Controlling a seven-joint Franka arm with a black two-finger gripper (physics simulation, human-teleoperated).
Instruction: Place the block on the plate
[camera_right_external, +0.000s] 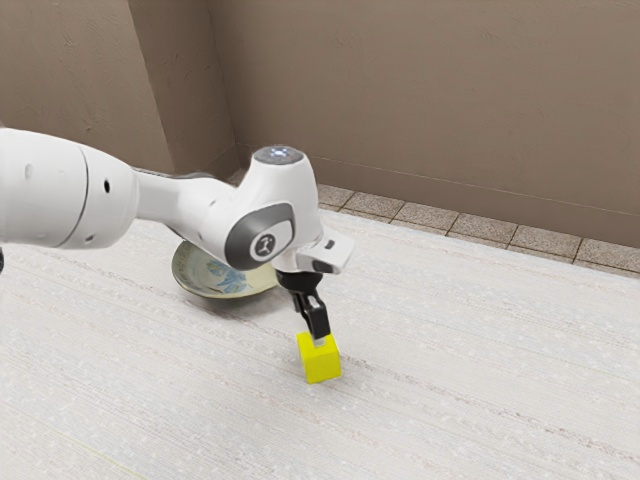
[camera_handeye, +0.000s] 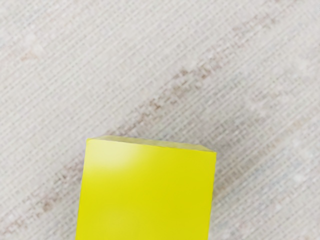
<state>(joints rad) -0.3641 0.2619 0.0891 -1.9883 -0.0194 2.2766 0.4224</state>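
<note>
On a pale table (camera_right_external: 450, 400) set before a brown wall (camera_right_external: 420, 100), a white arm (camera_right_external: 70, 190) reaches in from the exterior view's left, its wrist bent downward, presumably to bring the gripper to its target from above. Next along, partly hidden by the arm, sits the plate (camera_right_external: 200, 271), face up and ready to receive its load, its raised rim a likely snag for anything carried in low. Farther right, the gripper (camera_right_external: 319, 338) points down at the top of the yellow block (camera_right_external: 320, 362), which stands apart from the plate, on the table or just over it; which of the two cannot be told. Nor can it be told whether the gripper is open or closed on the block. The position suits a grasp from above, and the next move appears to call for a secure hold, then a lift clear of the rim.
</note>
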